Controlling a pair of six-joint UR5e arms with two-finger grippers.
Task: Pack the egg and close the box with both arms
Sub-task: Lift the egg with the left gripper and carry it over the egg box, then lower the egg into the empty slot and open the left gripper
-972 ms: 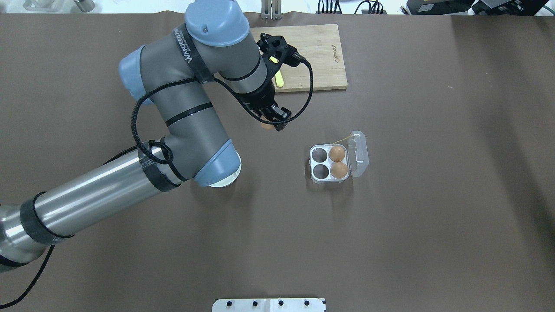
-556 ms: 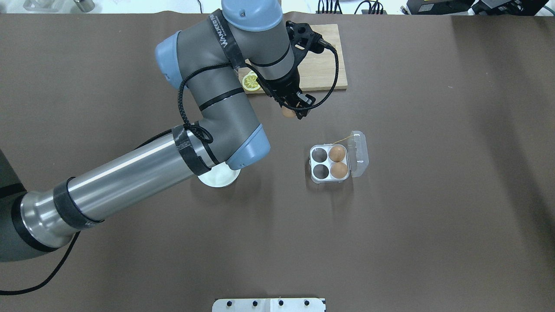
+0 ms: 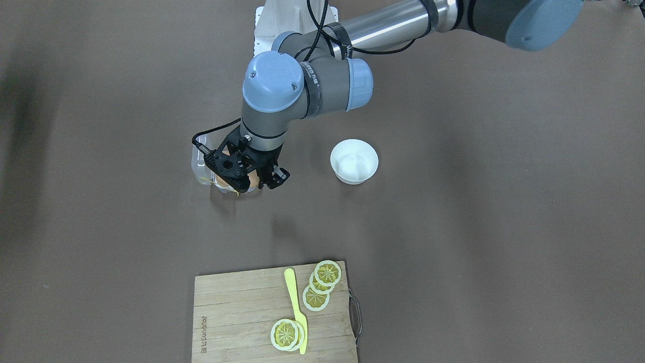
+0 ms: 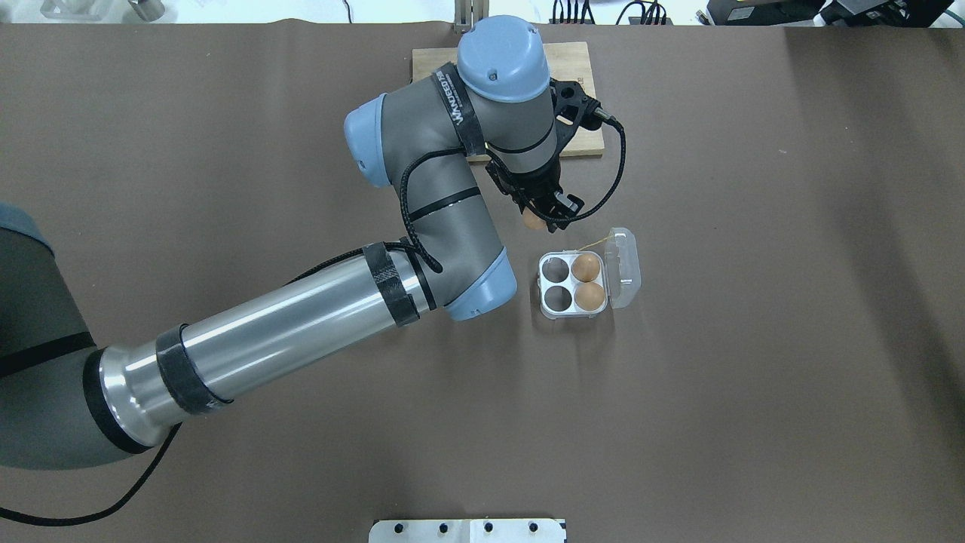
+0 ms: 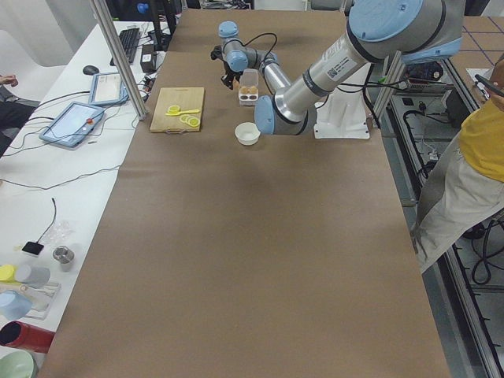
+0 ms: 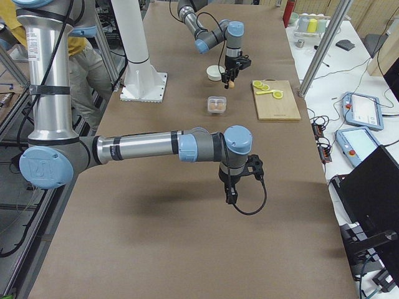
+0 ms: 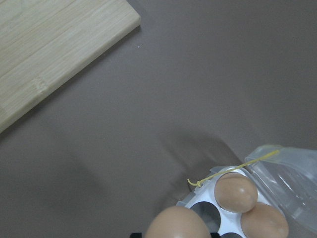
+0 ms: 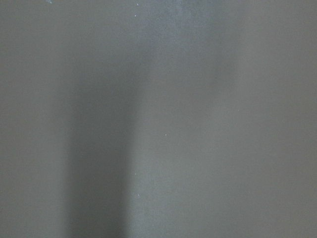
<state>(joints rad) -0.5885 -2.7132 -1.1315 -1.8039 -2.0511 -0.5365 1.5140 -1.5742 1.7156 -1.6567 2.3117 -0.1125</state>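
The left end effector [image 4: 546, 213], clamped on the egg [image 4: 532, 220], has swung across the desk [image 4: 754, 339] within the past second and now hovers just short of the open box [image 4: 542, 285]. Two of the box's cells hold other eggs [image 4: 586, 266] and two stand empty. Lowering the egg into a free cell looks next, with the lid [image 4: 626, 265] still to close. The right end effector [image 6: 230, 194] hangs well apart, and whether it is open or closed cannot be told.

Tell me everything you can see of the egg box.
The box is a small clear plastic four-cell carton, flat on the brown table. Its hinged lid is open on the right, with a yellow string tied at its far edge. Two brown eggs sit beside the lid; the two left cells are empty. Only the table touches it. The left gripper, holding a third egg, hangs near its far-left corner.
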